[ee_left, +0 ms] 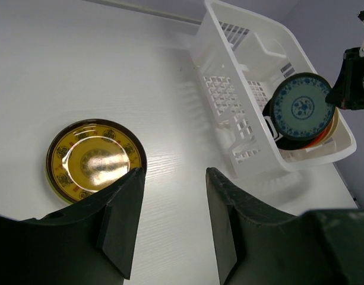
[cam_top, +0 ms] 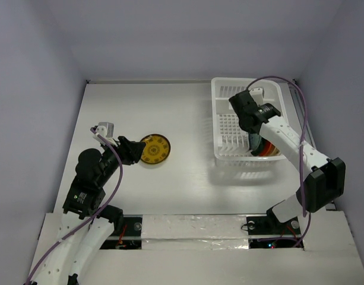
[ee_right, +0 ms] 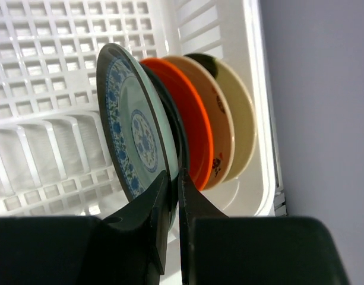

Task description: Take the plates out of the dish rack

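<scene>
The white dish rack (cam_top: pixel 218 119) stands at the back right and also shows in the left wrist view (ee_left: pixel 229 89) and the right wrist view (ee_right: pixel 51 59). Several plates stand on edge in its near end: a blue-patterned plate (ee_right: pixel 131 130) in front, then a dark one (ee_right: pixel 174 119), an orange-red one (ee_right: pixel 193 130), a tan one (ee_right: pixel 220 136) and a cream one (ee_right: pixel 244 119). My right gripper (ee_right: pixel 173 178) is shut on the upper rim of the blue-patterned plate (ee_left: pixel 301 108) inside the rack. A yellow patterned plate (cam_top: pixel 154 148) lies flat on the table. My left gripper (ee_left: pixel 173 178) is open and empty just beside it (ee_left: pixel 95 159).
The white table (cam_top: pixel 187 178) is walled by grey panels at the left, back and right. The rack's far half holds a raised white compartment (ee_left: pixel 268 47). The right arm (cam_top: pixel 300 148) arches over the rack's right side.
</scene>
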Action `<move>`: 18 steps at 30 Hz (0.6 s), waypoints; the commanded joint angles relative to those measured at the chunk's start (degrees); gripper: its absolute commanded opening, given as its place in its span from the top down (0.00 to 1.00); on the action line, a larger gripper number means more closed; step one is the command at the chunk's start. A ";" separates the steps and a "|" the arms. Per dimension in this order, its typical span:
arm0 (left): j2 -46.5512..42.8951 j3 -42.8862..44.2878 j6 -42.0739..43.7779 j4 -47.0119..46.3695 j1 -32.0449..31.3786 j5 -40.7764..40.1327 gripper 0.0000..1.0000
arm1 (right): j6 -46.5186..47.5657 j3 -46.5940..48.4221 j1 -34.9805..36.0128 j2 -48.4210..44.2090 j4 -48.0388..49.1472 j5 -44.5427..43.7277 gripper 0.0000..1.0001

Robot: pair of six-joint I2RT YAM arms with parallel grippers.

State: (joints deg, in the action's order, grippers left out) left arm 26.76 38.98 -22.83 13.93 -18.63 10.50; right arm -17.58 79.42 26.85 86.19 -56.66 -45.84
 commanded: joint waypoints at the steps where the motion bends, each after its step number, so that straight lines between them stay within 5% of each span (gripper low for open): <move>1: -0.22 0.31 0.33 -3.30 -0.18 0.83 0.57 | -0.70 5.04 1.45 -0.23 -0.81 -4.42 1.00; 10: -0.05 0.31 0.24 -3.12 -0.18 0.75 0.57 | -1.58 11.81 5.92 -8.23 -0.03 -1.98 1.00; 18: 0.22 0.39 0.24 -3.04 -0.18 0.31 0.54 | -6.22 5.23 14.55 -9.47 21.83 12.16 1.00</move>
State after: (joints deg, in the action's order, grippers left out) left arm 26.81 38.98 -22.83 13.91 -18.63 10.48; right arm -20.49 87.26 40.21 76.07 -47.97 -41.43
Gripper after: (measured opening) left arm 0.455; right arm 0.110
